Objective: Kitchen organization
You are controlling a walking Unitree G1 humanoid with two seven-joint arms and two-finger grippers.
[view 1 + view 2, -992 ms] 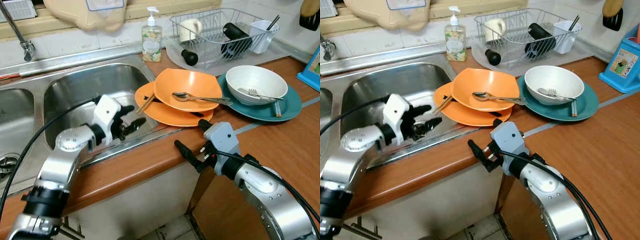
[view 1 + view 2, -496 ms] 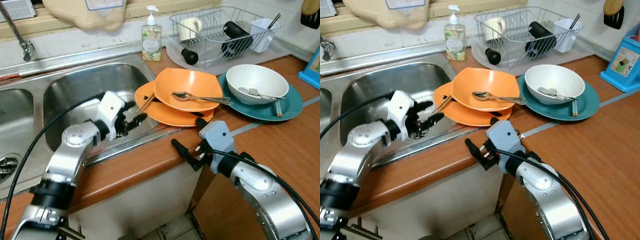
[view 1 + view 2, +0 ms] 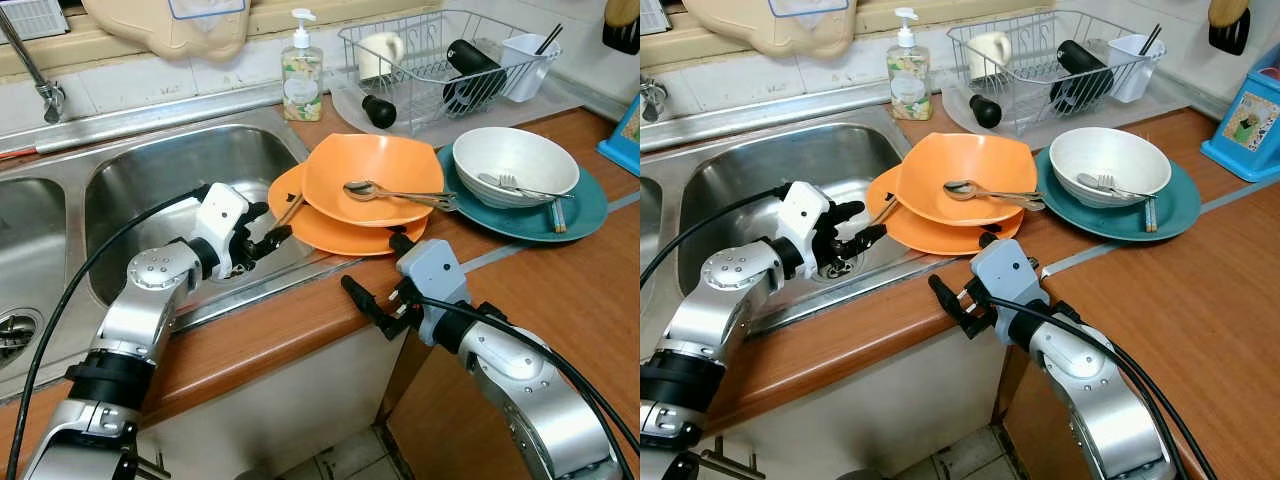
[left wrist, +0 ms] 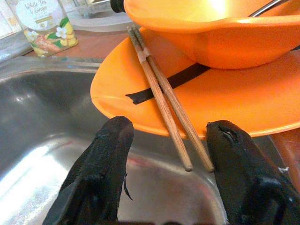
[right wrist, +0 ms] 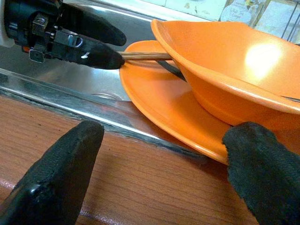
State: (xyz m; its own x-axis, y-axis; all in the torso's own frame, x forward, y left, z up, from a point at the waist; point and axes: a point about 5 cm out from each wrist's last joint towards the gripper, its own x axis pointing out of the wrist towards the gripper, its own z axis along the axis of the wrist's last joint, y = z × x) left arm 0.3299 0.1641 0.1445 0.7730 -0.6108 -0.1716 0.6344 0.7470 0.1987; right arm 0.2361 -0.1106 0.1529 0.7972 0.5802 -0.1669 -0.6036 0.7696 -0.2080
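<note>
My left gripper (image 3: 268, 226) hangs over the right-hand sink basin (image 3: 160, 180), fingers spread apart, aimed at the near ends of the wooden chopsticks (image 4: 164, 98); in the left wrist view the two sticks lie side by side between my fingertips (image 4: 117, 136), their ends jutting past the rim of the orange plate (image 3: 330, 232) over the steel; no contact with the sticks that I can confirm.

Chopsticks rest on the orange plate, tucked partly under the orange bowl (image 3: 372, 172) that sits on it; a spoon (image 3: 395, 193) lies across the bowl.

My right gripper (image 3: 962, 296) hovers at the front edge of the wooden counter (image 3: 1160, 290), fingers wide open and holding nothing, pointing toward the plate and bowl; one finger reaches out past the counter edge.

Just right of the orange set: a white bowl (image 3: 515, 165) with a fork (image 3: 520, 188) in it, on a teal plate (image 3: 590, 210); a second pair of chopsticks (image 3: 555, 216) lies on that plate.

Behind: soap bottle (image 3: 303, 72) at the sink rim; wire dish rack (image 3: 440, 60) holding a cup, a black item and a white utensil holder.
</note>
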